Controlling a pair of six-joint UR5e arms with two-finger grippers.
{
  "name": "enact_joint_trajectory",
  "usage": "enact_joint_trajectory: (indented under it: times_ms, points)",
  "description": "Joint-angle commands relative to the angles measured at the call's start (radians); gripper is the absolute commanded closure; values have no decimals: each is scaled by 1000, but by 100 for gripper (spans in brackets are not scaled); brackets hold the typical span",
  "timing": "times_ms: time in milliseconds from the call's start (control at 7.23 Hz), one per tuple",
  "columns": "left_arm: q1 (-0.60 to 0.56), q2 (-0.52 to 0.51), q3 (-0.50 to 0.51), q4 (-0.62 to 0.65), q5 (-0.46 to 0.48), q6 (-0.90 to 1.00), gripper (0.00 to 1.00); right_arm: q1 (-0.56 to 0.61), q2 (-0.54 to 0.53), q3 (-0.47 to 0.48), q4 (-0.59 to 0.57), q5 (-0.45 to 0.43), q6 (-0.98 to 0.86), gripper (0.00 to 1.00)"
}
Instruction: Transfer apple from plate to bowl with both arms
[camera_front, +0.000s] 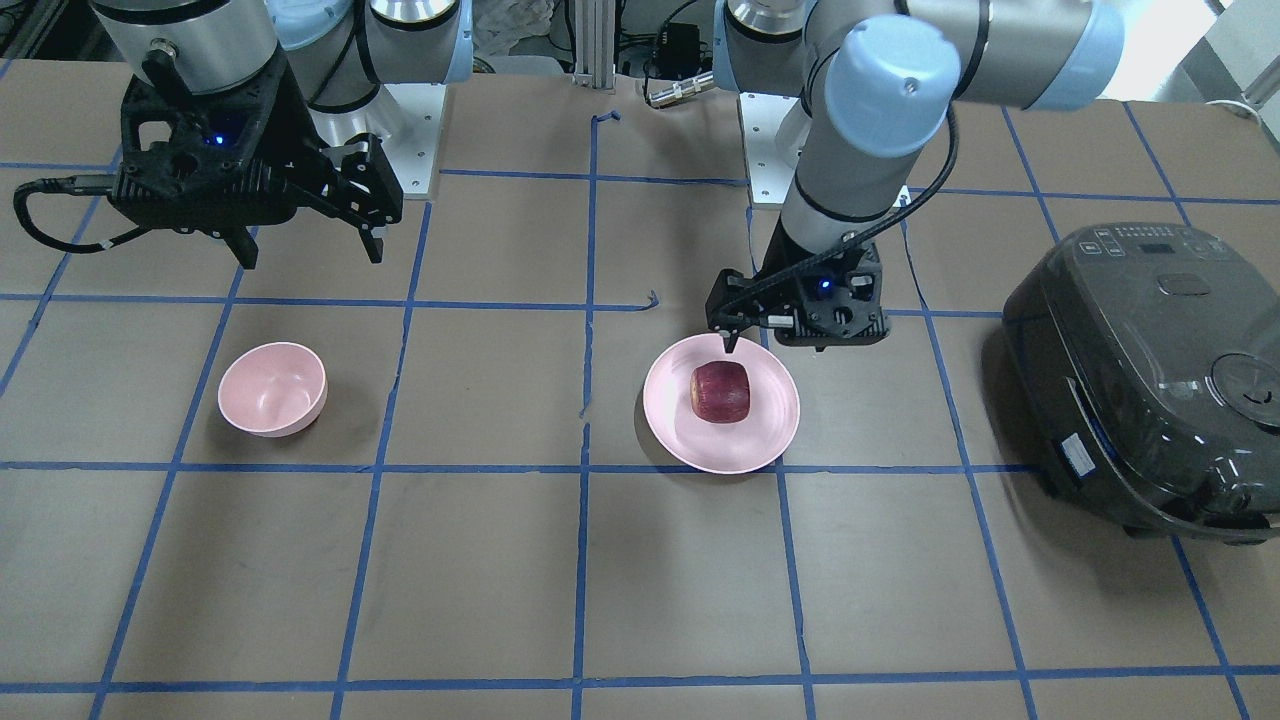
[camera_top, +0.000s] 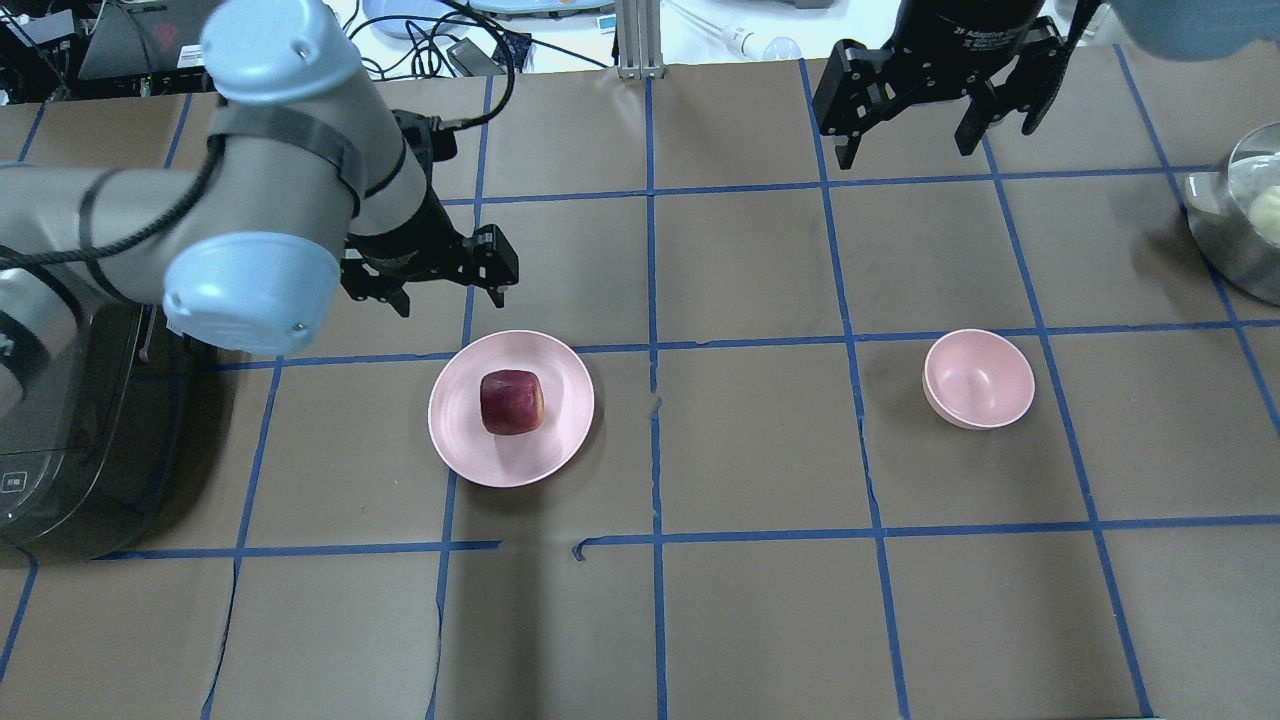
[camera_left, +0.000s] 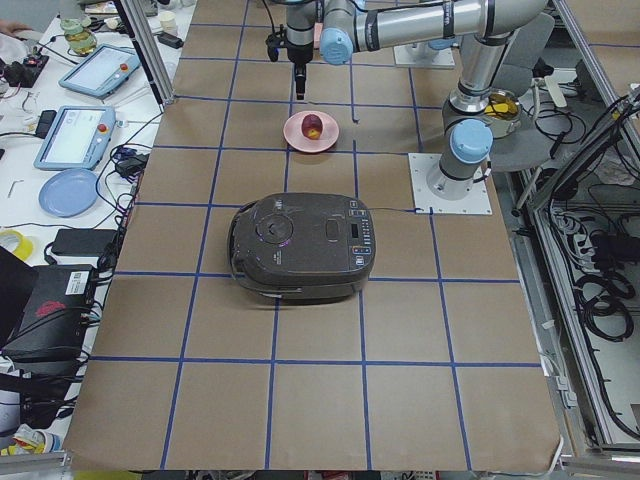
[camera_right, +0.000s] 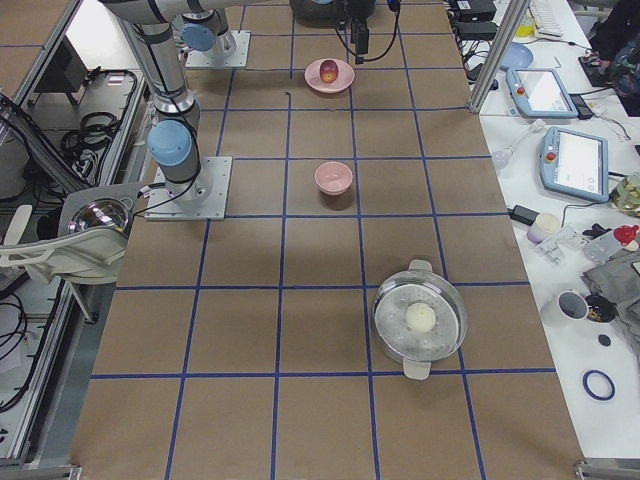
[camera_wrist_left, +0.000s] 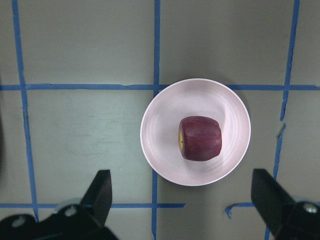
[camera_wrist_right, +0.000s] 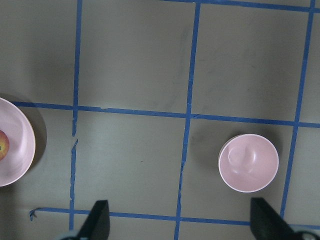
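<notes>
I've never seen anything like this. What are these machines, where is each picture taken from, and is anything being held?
These are two jointed robot arms at a taped table, each ending in a black two-finger gripper. Four pictures come from fixed cameras: one facing the robot, one overhead, one at each table end. The last two look down from the wrists. The left gripper hangs open near the pink plate, where a dark red apple lies. The right gripper hangs open, away from the empty pink bowl. A dark rice cooker and a metal pot also stand there. Nothing is held.
</notes>
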Motion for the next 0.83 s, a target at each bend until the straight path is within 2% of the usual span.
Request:
enact_joint_trajectory:
  times_ms: [0, 277, 691]
  points:
    - [-51, -61, -122, 212, 5, -106, 0, 0, 0, 0, 0, 0, 0, 0]
    - [-86, -113, -134, 217, 8, -102, 0, 0, 0, 2, -2, 0, 0, 0]
    - [-85, -130, -142, 217, 59, -82, 0, -5, 3, 33, -6, -1, 12, 0]
